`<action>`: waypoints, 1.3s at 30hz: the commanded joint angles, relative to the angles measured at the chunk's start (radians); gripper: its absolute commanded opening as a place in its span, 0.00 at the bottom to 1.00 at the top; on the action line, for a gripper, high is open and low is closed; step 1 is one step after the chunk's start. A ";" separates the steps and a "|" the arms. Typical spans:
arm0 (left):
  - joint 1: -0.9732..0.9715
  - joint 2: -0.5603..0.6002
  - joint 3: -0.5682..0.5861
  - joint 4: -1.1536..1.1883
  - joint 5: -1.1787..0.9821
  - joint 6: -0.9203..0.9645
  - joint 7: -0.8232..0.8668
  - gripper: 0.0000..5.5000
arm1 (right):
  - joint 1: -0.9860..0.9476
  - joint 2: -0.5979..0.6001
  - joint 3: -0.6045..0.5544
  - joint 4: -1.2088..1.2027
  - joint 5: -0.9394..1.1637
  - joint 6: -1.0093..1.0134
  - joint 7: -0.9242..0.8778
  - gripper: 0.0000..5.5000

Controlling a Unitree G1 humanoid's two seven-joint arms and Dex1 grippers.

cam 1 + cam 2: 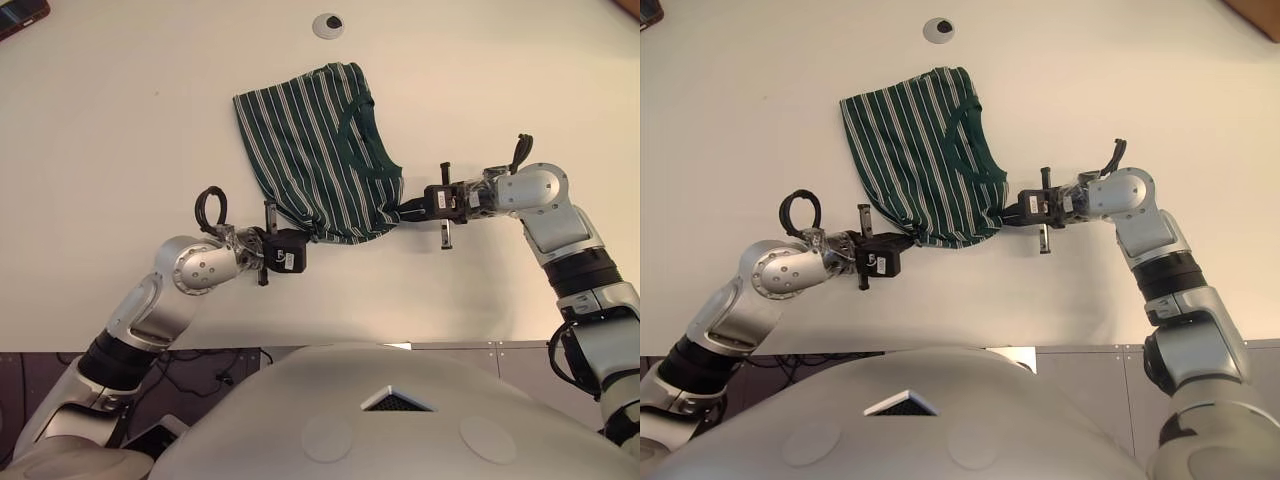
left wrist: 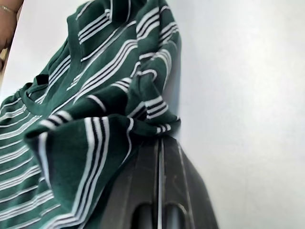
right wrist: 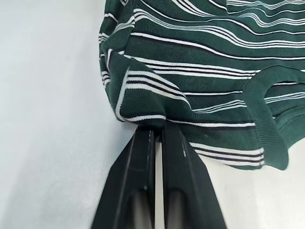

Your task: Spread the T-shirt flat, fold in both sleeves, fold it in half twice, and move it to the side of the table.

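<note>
A dark green T-shirt with thin white stripes lies partly folded on the white table, its near edge lifted. My left gripper is shut on the shirt's near left corner; the left wrist view has the bunched fabric pinched between the black fingers. On the other side, my right gripper is shut on the near right corner close to the collar. In the right wrist view the striped hem is clamped by the black fingers, with the green collar band beside them.
A round grey cable port sits in the table beyond the shirt. A dark object lies at the far left corner. Bare white tabletop stretches left and right of the shirt; the table's near edge runs just beneath the arms.
</note>
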 commanded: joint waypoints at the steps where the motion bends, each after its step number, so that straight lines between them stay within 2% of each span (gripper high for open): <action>1: 0.165 0.076 0.133 -0.107 -0.155 0.183 -0.090 0.00 | -0.002 -0.014 0.001 0.027 -0.040 0.005 -0.002 0.00; 3: 0.209 0.111 0.195 -0.145 -0.192 0.214 -0.101 0.00 | 0.007 -0.020 -0.006 0.020 -0.035 0.009 -0.005 0.00; 5: 0.198 0.093 0.229 -0.161 -0.236 0.236 -0.088 0.00 | 0.013 -0.022 -0.008 0.015 -0.034 0.012 -0.007 0.00; 13: 0.198 0.084 0.249 -0.186 -0.234 0.235 -0.048 0.00 | 0.012 -0.040 -0.025 -0.042 0.022 0.087 0.047 0.00; 15: 0.181 0.075 0.255 -0.197 -0.199 0.218 -0.005 0.05 | 0.004 -0.037 -0.032 -0.048 0.027 0.106 0.054 0.00; 21: 0.179 0.084 0.251 -0.303 -0.233 0.270 -0.029 0.22 | 0.006 -0.032 -0.032 -0.044 0.002 0.104 0.060 0.00; 27: 0.185 0.079 0.167 -0.349 -0.206 0.314 -0.028 0.38 | -0.005 -0.032 -0.031 -0.030 -0.010 0.089 0.076 0.00; 36: 0.135 0.021 0.006 -0.153 -0.088 0.337 0.038 0.38 | -0.018 -0.019 -0.019 -0.008 -0.028 0.064 0.086 0.00; 39: 0.147 0.026 -0.009 -0.163 -0.115 0.355 0.015 0.30 | -0.017 -0.017 -0.019 -0.004 -0.030 0.057 0.086 0.00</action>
